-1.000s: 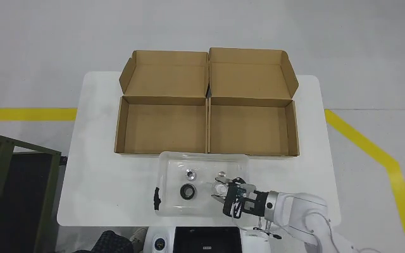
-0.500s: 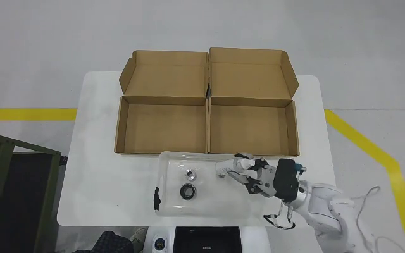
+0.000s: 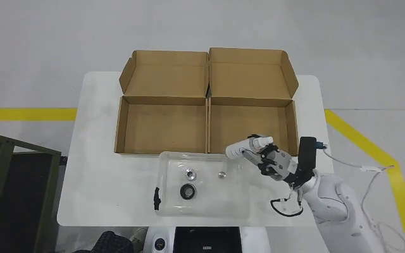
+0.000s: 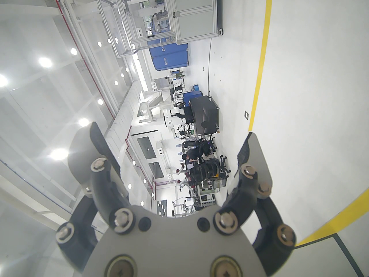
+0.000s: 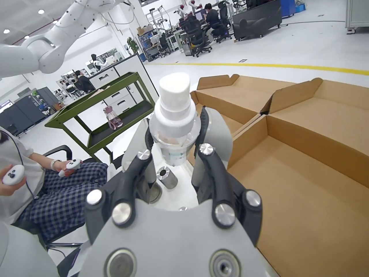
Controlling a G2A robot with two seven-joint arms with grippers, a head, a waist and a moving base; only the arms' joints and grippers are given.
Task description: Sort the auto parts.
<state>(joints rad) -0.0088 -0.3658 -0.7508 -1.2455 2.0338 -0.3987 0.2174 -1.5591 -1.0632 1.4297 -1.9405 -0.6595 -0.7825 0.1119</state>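
My right gripper (image 3: 258, 154) is shut on a white stepped cylindrical part (image 3: 243, 149), held in the air over the far right corner of the clear tray (image 3: 235, 197), just in front of the right cardboard box (image 3: 253, 131). In the right wrist view the white part (image 5: 174, 108) stands up between the fingers of my right gripper (image 5: 174, 138). In the tray lie a silver ring (image 3: 190, 173), a black ring (image 3: 187, 191) and a small silver cylinder (image 3: 222, 174). My left gripper (image 4: 173, 142) is open, holds nothing and points out into the room.
The left cardboard box (image 3: 161, 128) and the right one stand side by side with lids folded back. A black piece (image 3: 156, 198) lies at the tray's left edge. The white table (image 3: 95, 164) has free room on both sides. A green cart (image 3: 25, 190) stands left of the table.
My right gripper has risen out of the tray with the white part and moved right and toward the right box. The parts in the tray have stayed put.
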